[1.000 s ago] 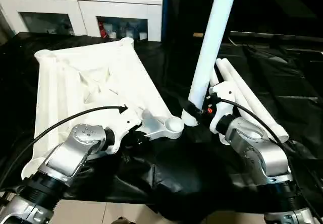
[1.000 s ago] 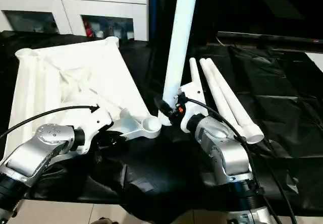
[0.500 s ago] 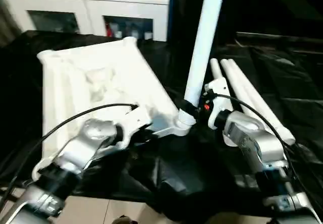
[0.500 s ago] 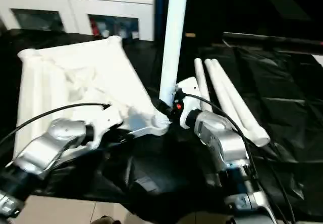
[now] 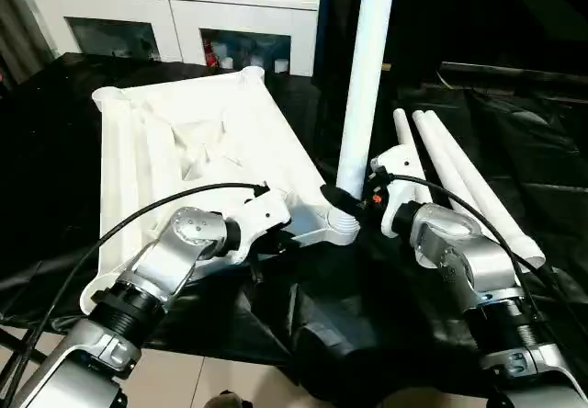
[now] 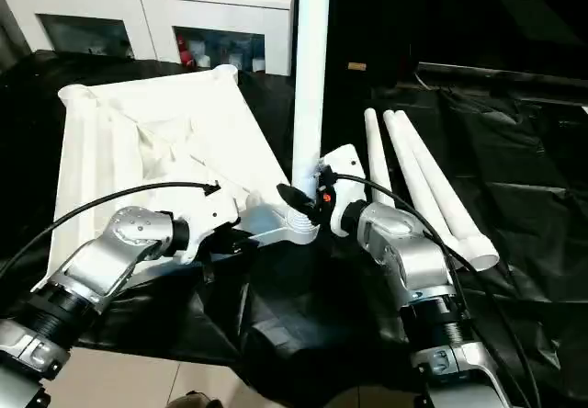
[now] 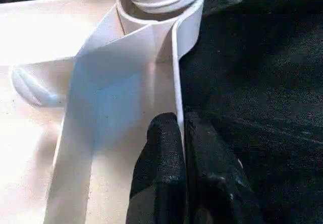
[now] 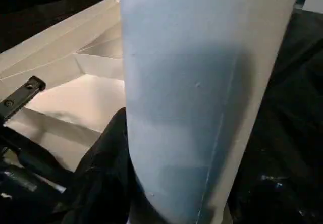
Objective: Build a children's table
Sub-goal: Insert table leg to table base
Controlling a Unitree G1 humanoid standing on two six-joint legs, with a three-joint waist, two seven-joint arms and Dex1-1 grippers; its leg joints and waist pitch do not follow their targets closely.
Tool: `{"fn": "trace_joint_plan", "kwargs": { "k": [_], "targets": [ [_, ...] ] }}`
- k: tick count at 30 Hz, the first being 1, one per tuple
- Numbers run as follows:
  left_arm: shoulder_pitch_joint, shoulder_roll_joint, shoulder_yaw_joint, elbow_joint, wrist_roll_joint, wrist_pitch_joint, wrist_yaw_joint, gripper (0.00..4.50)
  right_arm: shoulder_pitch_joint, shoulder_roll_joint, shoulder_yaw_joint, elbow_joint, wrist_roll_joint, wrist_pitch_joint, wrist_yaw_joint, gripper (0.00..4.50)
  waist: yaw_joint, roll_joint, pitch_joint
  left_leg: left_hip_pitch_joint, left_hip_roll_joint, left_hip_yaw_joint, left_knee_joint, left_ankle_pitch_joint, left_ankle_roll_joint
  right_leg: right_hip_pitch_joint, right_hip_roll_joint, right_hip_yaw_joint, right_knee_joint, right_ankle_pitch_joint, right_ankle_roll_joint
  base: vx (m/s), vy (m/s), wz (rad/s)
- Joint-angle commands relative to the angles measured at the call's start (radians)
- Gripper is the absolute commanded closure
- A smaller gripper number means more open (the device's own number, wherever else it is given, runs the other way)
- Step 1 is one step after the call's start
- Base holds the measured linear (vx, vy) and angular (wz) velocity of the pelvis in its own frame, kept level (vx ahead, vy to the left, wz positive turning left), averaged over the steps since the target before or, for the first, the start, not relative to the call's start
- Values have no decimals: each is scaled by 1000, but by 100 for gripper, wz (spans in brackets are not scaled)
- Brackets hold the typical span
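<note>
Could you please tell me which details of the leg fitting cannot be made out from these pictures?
- How deep the upright leg sits in the corner socket: the head views show the right gripper before the joint, and the left wrist view's edge cuts off the threads.
- The leg's top: beyond the head views' upper edge.
- The right gripper's far finger: behind the leg, right wrist view.

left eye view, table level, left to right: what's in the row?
Table top lying underside up → left tool pinching the top's edge rib → upright leg with its threaded end at the corner socket → right tool gripping that leg → three spare legs lying on the black sheet.
</note>
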Motion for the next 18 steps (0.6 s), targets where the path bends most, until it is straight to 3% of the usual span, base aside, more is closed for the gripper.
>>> {"fn": "trace_joint_plan", "kwargs": {
  "k": [1,5,17,18],
  "targets": [
    [9,-22,19,-11,-57,-70,-40,450,-19,5,-5,29,-8,-26,3,259,-9,-5,-69,25,54,-19,-66,-141,-2,34,-82,47,-82,-66,-209,0,0,0],
    [21,-9,21,-11,-60,-69,-62,450,-30,16,-5,84,-20,-52,6,259,-15,-10,-68,24,55,-18,-67,-154,3,34,-83,47,-83,-84,-214,0,0,0],
    [29,-8,32,15,-17,-93,-53,450,-44,46,-17,163,-18,-100,13,259,-21,-6,-63,25,55,-20,-71,-184,-2,31,-84,48,-91,-149,-205,0,0,0],
    [29,-8,32,17,-13,-96,-51,422,-44,48,-18,165,-17,-102,14,259,-22,-7,-63,26,56,-19,-72,-191,-4,31,-83,49,-92,-158,-202,0,0,0]
  ]
}}
